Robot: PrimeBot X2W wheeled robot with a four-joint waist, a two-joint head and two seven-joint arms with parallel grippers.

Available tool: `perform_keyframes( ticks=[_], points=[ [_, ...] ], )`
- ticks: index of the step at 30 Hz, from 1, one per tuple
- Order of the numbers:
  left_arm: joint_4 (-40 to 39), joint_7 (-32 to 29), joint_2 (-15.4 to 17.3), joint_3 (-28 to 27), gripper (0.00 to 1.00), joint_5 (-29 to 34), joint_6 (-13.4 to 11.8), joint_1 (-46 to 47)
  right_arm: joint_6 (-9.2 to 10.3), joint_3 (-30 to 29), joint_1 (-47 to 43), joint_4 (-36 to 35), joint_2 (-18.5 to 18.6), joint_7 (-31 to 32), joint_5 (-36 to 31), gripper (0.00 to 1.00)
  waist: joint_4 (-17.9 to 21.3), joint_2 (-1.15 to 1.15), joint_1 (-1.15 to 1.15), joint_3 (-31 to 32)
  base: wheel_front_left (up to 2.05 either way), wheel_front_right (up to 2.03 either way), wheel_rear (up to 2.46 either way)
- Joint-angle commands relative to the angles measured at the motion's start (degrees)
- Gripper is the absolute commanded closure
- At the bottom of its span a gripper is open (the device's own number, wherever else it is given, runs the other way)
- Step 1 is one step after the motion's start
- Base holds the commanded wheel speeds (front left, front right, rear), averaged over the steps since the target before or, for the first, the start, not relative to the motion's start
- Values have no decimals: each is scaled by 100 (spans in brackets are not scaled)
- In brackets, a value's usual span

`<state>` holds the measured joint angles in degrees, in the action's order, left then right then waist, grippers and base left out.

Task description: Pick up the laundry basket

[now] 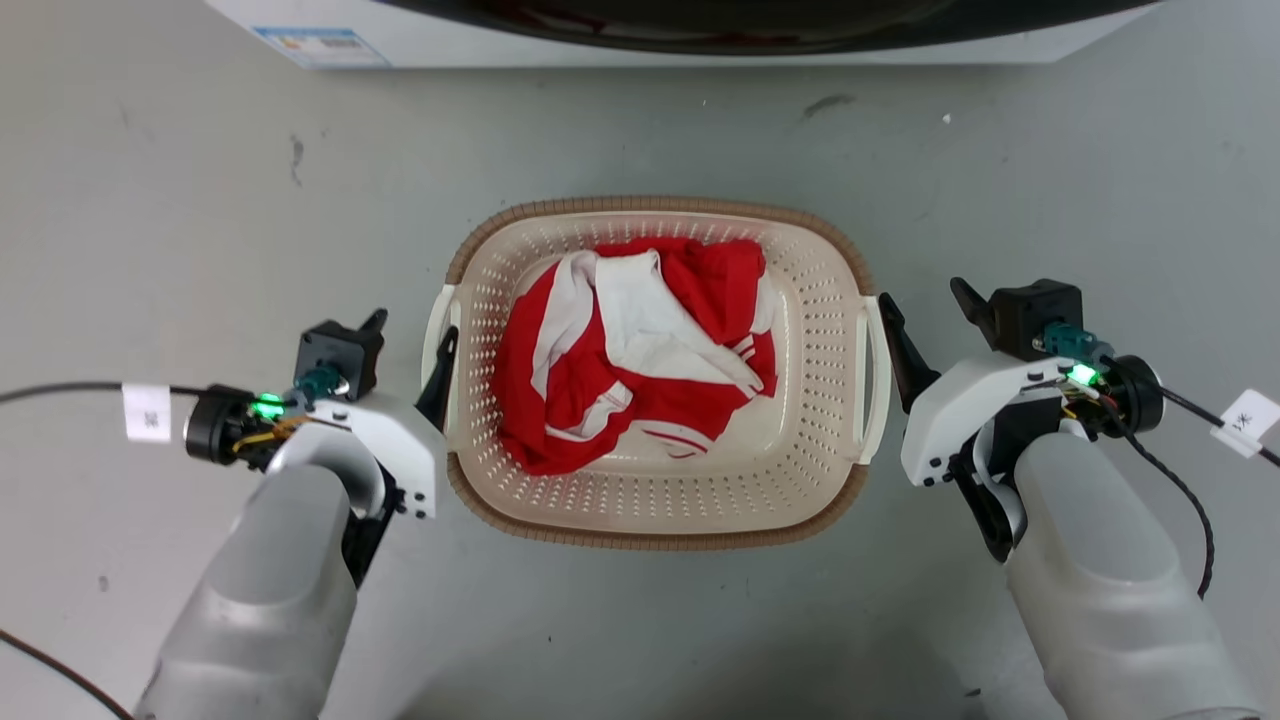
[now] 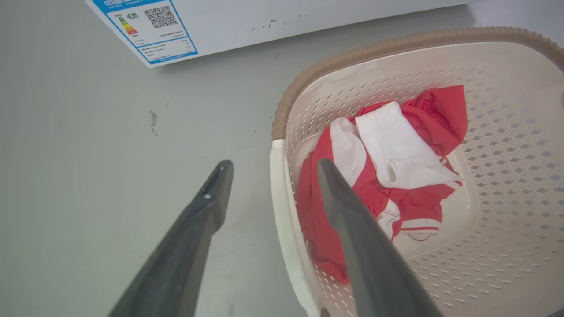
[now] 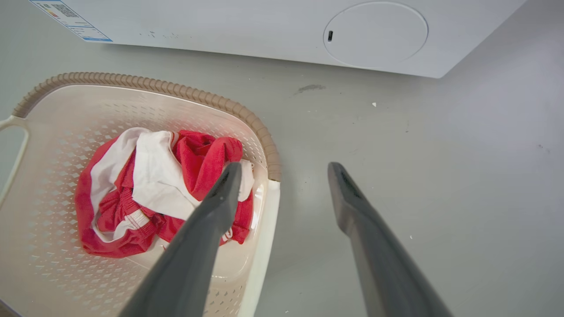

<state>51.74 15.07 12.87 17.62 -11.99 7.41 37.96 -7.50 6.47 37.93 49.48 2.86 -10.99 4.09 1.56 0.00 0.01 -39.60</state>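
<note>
Grey floor (image 1: 180,180) is recorded throughout. Left pincer (image 1: 412,335) and right pincer (image 1: 922,295), both spread open, are placed astride the white handles (image 1: 878,380) of the laundry basket (image 1: 810,300), centred between them, red-and-white clothing (image 1: 640,380) inside. Closing should be simultaneous, lifting level. Washing machine (image 1: 600,45) is noted beyond.

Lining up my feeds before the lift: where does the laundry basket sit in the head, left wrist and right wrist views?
Head view: the laundry basket sits at the centre of the picture.
Left wrist view: it takes the right half, cut by the right and bottom edges.
Right wrist view: it takes the left half, cut by the left and bottom edges.
Shared landmark: the red and white clothes lying in it, seen in all three views.
</note>
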Motion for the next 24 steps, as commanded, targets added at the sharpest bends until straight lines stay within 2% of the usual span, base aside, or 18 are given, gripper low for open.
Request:
perform_keyframes(
  ticks=[1,7,13,24],
  points=[
    [194,16,80,105,0,-71,6,255,2,17,215,186,4,7,-1,0,-53,0,-1,-227,0,0,0],
    [802,16,130,582,0,-242,7,753,2,111,522,742,2,50,134,0,-107,0,-1,-463,0,0,0],
    [1302,-8,32,1081,0,-495,6,1166,2,284,753,1157,5,152,258,0,-158,0,-1,-647,0,0,0],
    [1450,-571,66,2095,0,-1317,6,1609,2,644,1226,1714,4,803,699,0,-251,0,-1,-895,0,0,0]
  ],
)
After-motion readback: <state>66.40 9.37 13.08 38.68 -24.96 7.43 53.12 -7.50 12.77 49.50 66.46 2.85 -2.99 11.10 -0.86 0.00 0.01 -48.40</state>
